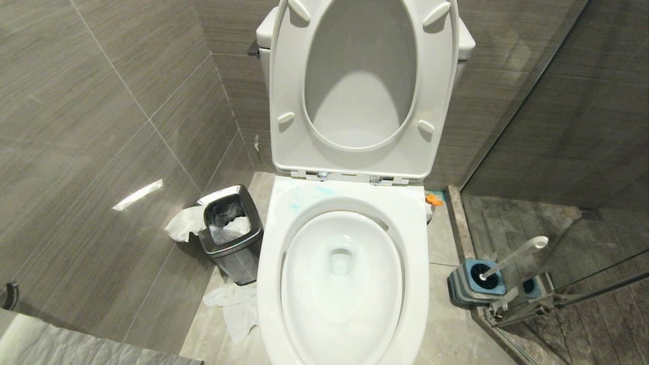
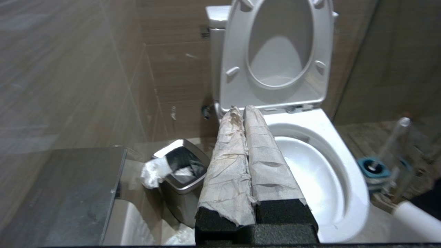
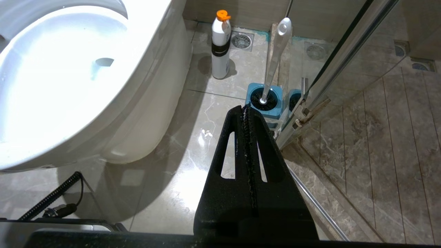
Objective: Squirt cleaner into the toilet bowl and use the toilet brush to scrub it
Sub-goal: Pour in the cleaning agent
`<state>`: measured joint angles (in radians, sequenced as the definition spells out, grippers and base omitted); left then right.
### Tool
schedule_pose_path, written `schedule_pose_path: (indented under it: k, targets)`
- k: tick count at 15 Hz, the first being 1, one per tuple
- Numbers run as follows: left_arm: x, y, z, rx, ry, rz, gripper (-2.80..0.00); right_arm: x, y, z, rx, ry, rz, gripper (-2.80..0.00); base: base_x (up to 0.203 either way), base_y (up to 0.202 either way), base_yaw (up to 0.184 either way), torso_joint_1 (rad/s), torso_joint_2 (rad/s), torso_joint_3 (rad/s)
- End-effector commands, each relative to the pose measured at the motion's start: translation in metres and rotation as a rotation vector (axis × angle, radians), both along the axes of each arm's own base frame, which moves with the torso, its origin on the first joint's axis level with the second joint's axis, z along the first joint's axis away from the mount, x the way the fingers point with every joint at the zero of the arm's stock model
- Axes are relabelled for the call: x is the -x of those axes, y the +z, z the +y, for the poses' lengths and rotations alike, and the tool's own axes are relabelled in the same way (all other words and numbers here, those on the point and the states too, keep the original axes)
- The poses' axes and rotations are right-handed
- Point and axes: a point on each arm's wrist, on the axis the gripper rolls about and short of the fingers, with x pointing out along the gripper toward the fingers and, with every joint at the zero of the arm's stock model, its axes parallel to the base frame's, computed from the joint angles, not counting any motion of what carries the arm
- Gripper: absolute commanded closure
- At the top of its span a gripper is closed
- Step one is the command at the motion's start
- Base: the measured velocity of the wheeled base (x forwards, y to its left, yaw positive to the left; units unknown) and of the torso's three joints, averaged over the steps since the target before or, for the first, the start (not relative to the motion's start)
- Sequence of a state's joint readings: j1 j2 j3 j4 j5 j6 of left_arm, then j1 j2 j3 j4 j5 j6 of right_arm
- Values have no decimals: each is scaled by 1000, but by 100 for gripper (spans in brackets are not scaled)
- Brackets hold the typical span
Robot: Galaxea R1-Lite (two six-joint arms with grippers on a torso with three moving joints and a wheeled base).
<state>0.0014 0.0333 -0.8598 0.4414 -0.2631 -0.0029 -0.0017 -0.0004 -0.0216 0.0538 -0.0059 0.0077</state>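
Scrubbing looks finished or not begun: the glossy white ceramic toilet bowl (image 1: 284, 233) shows faint turquoise cleaner (image 1: 295, 206) on its back rim, while the slim white-handled toilet brush (image 3: 274, 58) sits in its blue-topped holder beside the glass. Both the left gripper (image 2: 244, 113) and right gripper (image 3: 245, 110) are clenched and empty; either must open before reaching.

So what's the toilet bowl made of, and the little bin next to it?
The toilet bowl looks like glossy white ceramic: smooth, with bright reflections. The bin looks like shiny metal, probably steel: its silvery rim and sides mirror the room. It seems to hold a dark plastic liner with white paper.
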Motion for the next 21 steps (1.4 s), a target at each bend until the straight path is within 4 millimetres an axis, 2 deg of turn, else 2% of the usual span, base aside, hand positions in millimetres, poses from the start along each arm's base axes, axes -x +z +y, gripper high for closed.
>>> schedule_pose_path:
  k: [1,6,9,11,13,17,21]
  targets:
    - [-9,-13,1,-2,20,-2,0,0,0,0,0,0,0,0,0,0,0,0,0,0]
    - [-65,-50,2,-36,107,24,0,0,0,0,0,0,2,0,0,0,0,0,0,0]
    - [-96,-86,4,-37,173,32,0,0,0,0,0,0,0,0,0,0,0,0,0,0]
    - [-110,-111,4,-36,202,75,0,0,0,0,0,0,1,0,0,0,0,0,0,0]
    - [-117,-129,5,-40,222,137,0,0,0,0,0,0,0,0,0,0,0,0,0,0]
    - [-120,-150,5,-62,228,347,0,0,0,0,0,0,2,0,0,0,0,0,0,0]
    - [-120,-154,5,-49,230,390,0,0,0,0,0,0,0,0,0,0,0,0,0,0]
